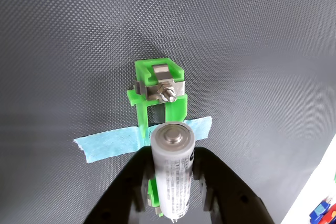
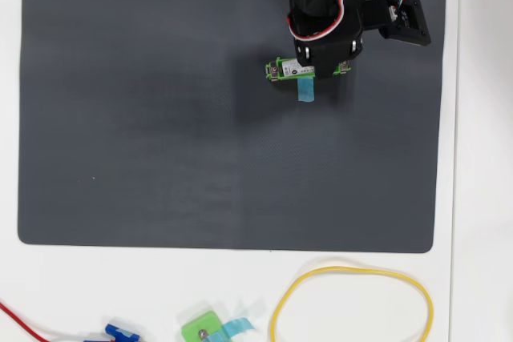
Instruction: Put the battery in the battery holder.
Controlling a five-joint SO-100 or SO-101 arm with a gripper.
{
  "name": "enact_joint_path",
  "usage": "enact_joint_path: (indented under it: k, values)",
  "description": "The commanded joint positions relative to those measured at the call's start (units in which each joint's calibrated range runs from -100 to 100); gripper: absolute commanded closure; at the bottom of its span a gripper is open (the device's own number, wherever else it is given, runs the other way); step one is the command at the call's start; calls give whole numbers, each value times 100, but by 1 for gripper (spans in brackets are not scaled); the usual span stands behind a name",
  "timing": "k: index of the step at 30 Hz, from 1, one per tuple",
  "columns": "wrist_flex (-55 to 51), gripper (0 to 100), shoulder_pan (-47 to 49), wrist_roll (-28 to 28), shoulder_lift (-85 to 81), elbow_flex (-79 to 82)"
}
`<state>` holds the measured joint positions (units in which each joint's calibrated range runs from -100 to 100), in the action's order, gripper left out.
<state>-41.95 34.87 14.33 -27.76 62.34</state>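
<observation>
Battery (image 1: pixel 173 174) held tight between black fingers (image 1: pixel 207 182), right above green battery holder (image 1: pixel 157 90), right of centre on dark mat (image 2: pixel 160 118) on desk. Long side lined up with holder. Needs pushing straight down.

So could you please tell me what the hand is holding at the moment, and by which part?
The hand holds the slim silver-white cylindrical battery, gripped on its sides along the lower body, its nub end sticking out over the narrow green plastic battery holder.
</observation>
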Motion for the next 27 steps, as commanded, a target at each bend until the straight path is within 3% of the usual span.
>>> enact_joint_path:
  k: [1, 27]
  values:
    - [95, 100, -46, 28, -9, -287]
    - [95, 100, -25, 262, -9, -269]
